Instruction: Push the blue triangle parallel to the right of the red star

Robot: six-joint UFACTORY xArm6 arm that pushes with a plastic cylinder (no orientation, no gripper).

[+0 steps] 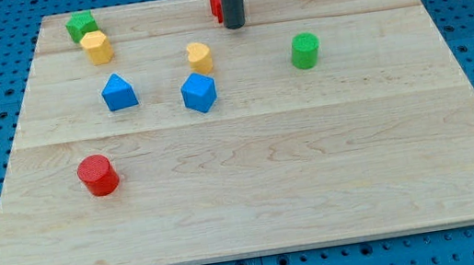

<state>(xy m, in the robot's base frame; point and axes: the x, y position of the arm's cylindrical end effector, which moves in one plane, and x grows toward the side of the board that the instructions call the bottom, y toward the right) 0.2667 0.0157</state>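
The blue triangle (pixel 118 92) lies on the wooden board (pixel 256 204) at the upper left. The red star (pixel 216 6) sits at the view's top edge of the board, mostly hidden behind the dark rod. My tip (pixel 235 26) rests on the board just right of and touching or nearly touching the red star. The tip is far to the right of the blue triangle.
A blue cube (pixel 199 92) lies near the centre, a yellow block (pixel 199 57) just above it. A green block (pixel 82 26) and a yellow block (pixel 98 47) sit at top left. A green cylinder (pixel 305 50) is at right, a red cylinder (pixel 97 175) at lower left.
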